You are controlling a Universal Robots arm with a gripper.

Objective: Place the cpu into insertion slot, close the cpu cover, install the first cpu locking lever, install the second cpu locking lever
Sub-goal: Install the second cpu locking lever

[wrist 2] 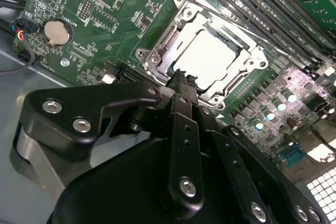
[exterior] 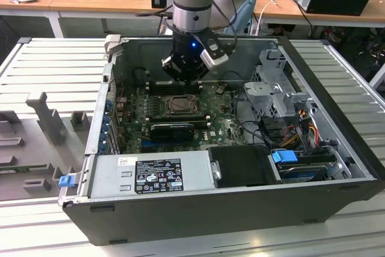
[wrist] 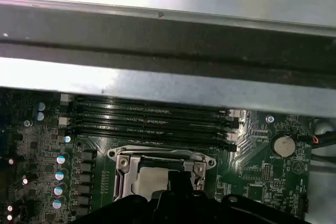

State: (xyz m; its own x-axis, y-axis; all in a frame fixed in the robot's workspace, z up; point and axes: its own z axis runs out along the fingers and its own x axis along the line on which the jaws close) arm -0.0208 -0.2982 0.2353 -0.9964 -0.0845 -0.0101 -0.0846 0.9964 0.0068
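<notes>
1. Sits flat in the insertion slot on the motherboard, inside the open computer case: the cpu, pale and square, cover framing it.
2. Hovers directly above the socket's far edge: gripper, fingers pressed together, nothing between them, tip just at the cover frame.

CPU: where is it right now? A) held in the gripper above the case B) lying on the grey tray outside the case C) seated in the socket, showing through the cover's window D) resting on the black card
C: in the second wrist view the pale cpu lies flat in the insertion slot, framed by the silver cpu cover, with the gripper at the socket's edge.
</notes>
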